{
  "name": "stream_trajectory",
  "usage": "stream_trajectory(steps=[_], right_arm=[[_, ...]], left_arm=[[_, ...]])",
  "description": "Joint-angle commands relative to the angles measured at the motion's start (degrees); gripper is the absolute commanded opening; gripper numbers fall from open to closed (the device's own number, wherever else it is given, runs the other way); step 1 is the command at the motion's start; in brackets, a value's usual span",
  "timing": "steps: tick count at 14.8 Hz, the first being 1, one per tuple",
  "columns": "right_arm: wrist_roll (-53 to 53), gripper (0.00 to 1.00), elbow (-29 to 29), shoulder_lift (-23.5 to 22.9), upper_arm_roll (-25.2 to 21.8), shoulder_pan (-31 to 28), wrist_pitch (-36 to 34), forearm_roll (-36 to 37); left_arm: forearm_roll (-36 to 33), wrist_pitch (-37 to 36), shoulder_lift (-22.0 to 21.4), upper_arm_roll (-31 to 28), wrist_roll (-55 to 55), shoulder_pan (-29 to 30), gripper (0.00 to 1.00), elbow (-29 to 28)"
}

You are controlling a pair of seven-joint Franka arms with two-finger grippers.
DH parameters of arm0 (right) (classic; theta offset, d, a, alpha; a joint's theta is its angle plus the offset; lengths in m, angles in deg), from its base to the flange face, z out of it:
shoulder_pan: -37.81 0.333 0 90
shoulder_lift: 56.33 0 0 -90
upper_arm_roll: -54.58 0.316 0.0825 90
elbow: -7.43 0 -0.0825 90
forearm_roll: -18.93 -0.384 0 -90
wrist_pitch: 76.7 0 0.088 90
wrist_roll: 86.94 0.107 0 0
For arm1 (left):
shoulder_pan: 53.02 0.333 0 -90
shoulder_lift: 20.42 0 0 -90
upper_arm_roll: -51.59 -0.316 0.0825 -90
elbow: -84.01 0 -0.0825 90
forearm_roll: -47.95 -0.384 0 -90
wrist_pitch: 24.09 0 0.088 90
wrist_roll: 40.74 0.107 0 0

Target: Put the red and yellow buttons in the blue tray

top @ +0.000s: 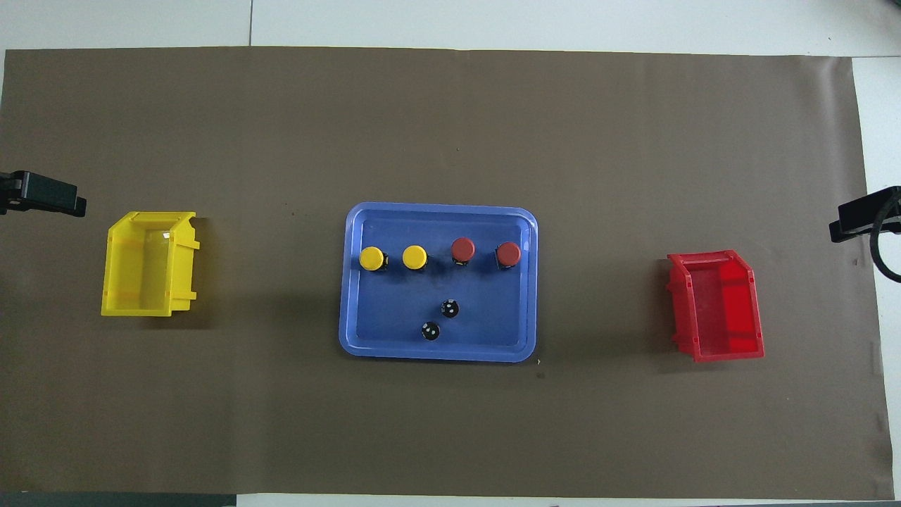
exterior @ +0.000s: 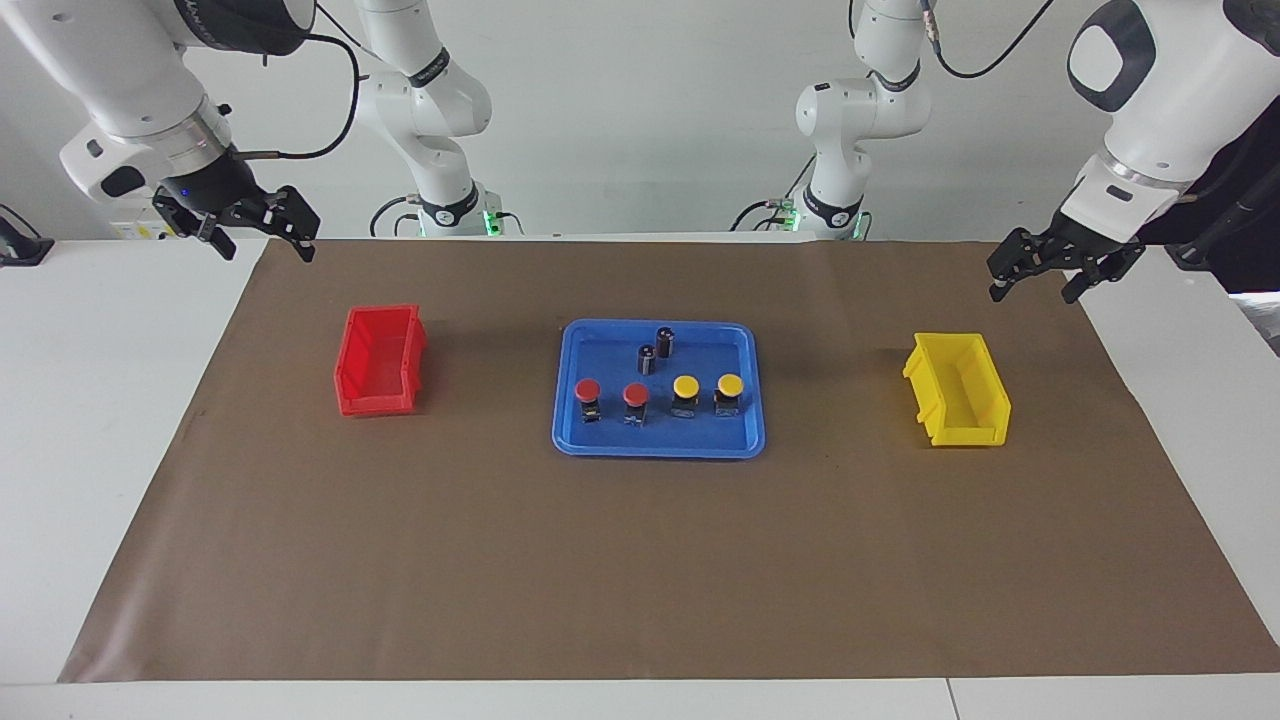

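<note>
Visibly open, seemingly empty: both end effectors [exterior: 1033,277] [exterior: 263,235].

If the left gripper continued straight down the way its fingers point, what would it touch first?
Most likely the yellow bin, near its end away from the robots. The open left gripper hangs nearer the robots than the yellow bin, so it probably misses the bin; depth is uncertain.

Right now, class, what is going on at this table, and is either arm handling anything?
Neither arm handles anything. The two red buttons and two yellow buttons stand in a row in the blue tray, with two dark cylinders nearer the robots. The left gripper hangs open above the yellow bin; the right gripper hangs open near the red bin. The sorting looks done.
</note>
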State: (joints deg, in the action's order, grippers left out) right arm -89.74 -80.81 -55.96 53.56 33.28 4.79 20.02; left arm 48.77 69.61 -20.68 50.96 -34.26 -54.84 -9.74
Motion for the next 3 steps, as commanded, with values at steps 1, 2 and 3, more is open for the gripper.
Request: stream_trajectory(steps=[1, 2, 3], right_arm=[[-0.98, 1.00, -0.71, 0.86, 0.15, -0.21, 0.78, -0.03], [-0.98, 1.00, -0.71, 0.86, 0.15, -0.21, 0.69, -0.03], [-0.98, 1.00, -0.71, 0.86, 0.15, -0.21, 0.78, -0.03]], left_arm=[[1.02, -1.06, 1.05, 0.72, 0.56, -0.20, 1.00, 1.90], [1.20, -1.06, 1.05, 0.90, 0.47, -0.20, 1.00, 1.90], [2.07, -1.15, 1.05, 1.07, 0.29, -0.20, 1.00, 1.90]])
